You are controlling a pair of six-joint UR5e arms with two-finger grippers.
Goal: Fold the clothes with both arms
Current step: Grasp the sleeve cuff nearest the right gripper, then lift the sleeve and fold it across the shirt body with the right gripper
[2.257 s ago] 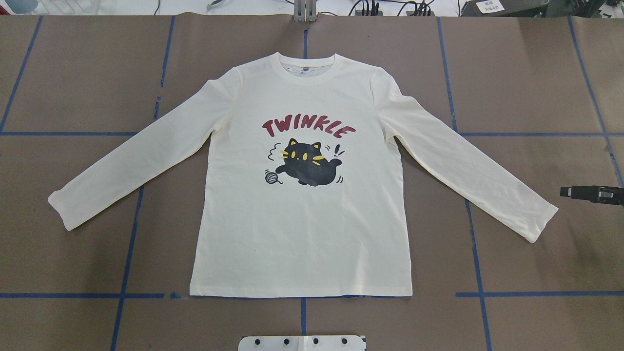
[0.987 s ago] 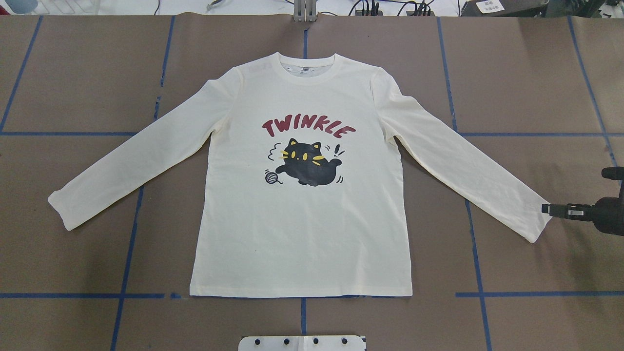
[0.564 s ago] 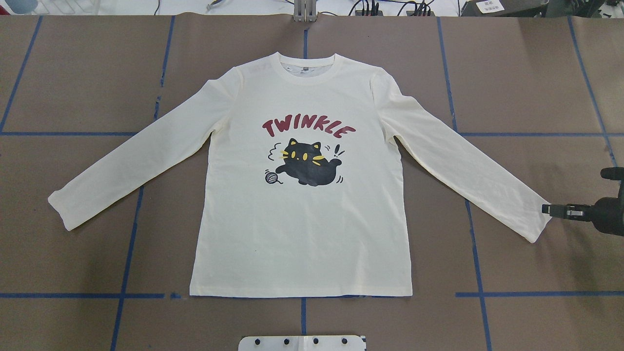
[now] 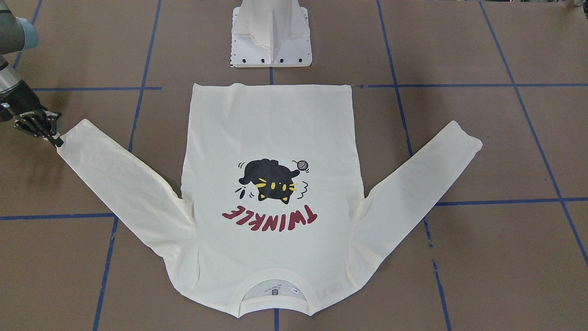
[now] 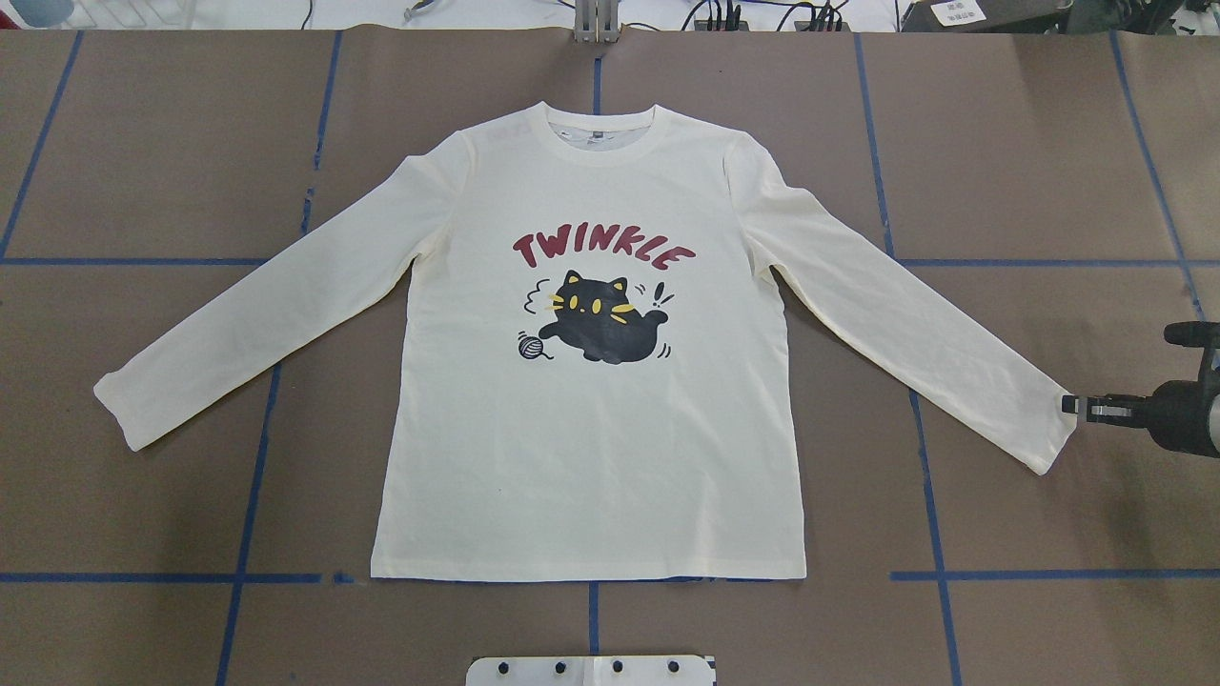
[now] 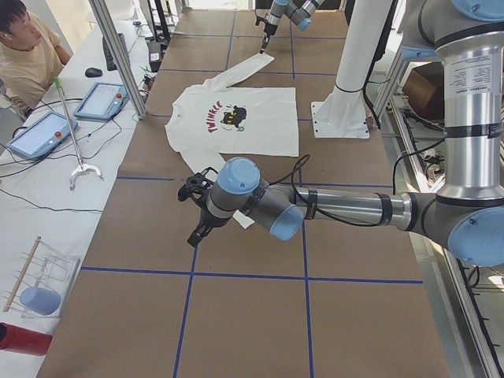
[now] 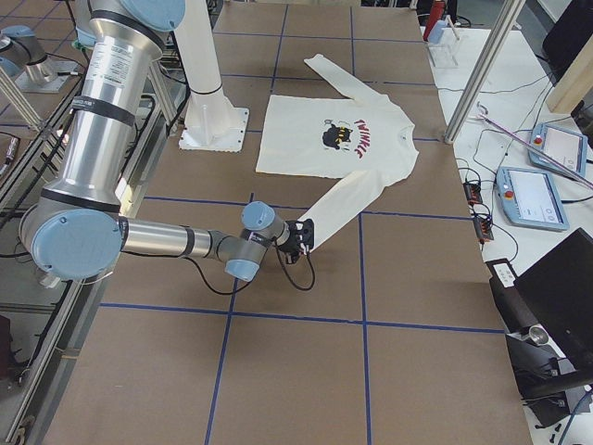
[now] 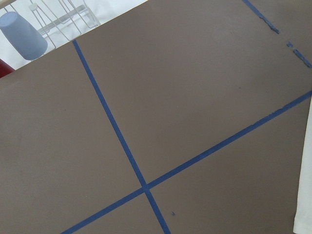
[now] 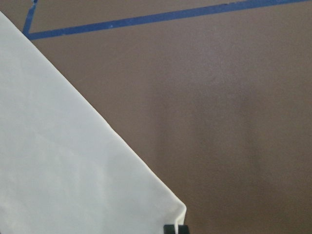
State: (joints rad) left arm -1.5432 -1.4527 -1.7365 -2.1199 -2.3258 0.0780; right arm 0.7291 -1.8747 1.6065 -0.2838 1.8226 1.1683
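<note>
There is one cream-white long-sleeved shirt point(image 5: 591, 448), printed with a black cat, a yarn ball and dark-red "TWINKLE". It lies flat and print-up in the middle of the brown paper-covered tabletop point(image 5: 1048, 143), collar far, hem near my white pedestal base point(image 4: 271, 41), with its two sleeves angled out left and right. I judge it light, thin and limp: it will sag and drag from a single pinch rather than move as a sheet. The hemmed corners and cuffs are the places to take it, since doubled cloth gives bite. The jaws of my silver-grey tubular right arm point(image 7: 176, 241) look drawn narrow on the far corner of the right cuff point(image 5: 1053, 433), which curls up slightly there. My left arm point(image 6: 346, 206) hovers out beyond the left cuff point(image 5: 119, 414), apart from it. Its jaws are wide open. That makes one shirt, two cuffs and two arms.
</note>
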